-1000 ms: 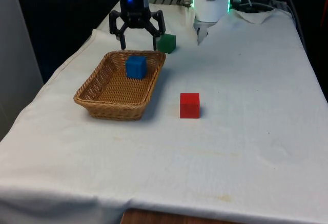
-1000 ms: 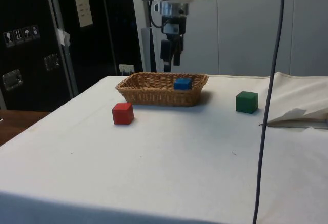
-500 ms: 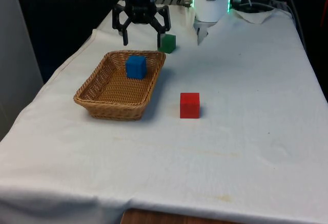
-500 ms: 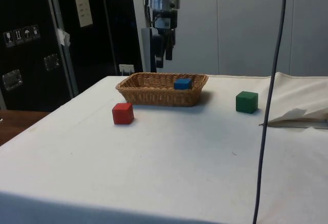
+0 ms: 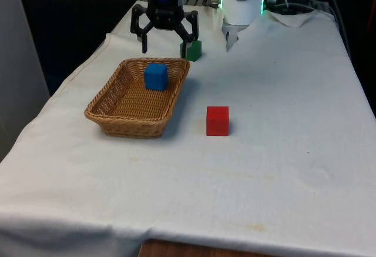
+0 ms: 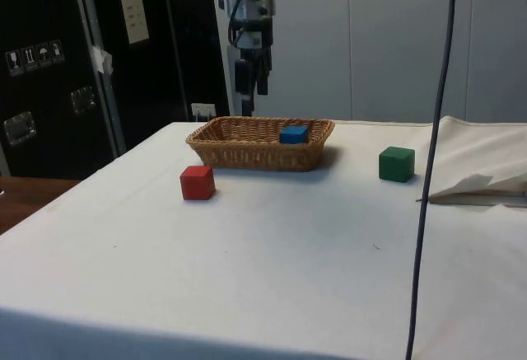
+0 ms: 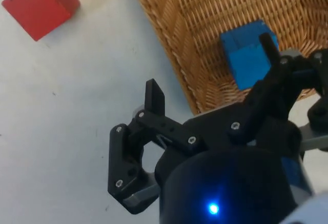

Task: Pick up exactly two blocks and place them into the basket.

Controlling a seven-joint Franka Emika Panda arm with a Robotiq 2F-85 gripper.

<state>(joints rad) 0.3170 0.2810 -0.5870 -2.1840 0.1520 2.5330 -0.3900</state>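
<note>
A blue block (image 5: 155,76) (image 6: 293,134) (image 7: 249,53) lies inside the wicker basket (image 5: 117,113) (image 6: 239,150) (image 7: 205,39), near its far end. My gripper (image 5: 164,44) (image 6: 251,103) (image 7: 210,62) hangs open and empty above the basket, well clear of the table. A red block (image 5: 217,120) (image 6: 198,182) (image 7: 41,6) sits on the cloth beside the basket on the front view's right. A green block (image 5: 192,50) (image 6: 396,164) rests further back, partly behind one finger in the front view.
The white robot base (image 5: 241,4) stands at the table's far end. A crumpled fold of cloth (image 6: 478,183) lies near the green block. A dark cable (image 6: 428,170) hangs down in the side view.
My gripper has drifted toward the table's near end, away from the blue block in the basket. It stays open. The blocks have not moved.
</note>
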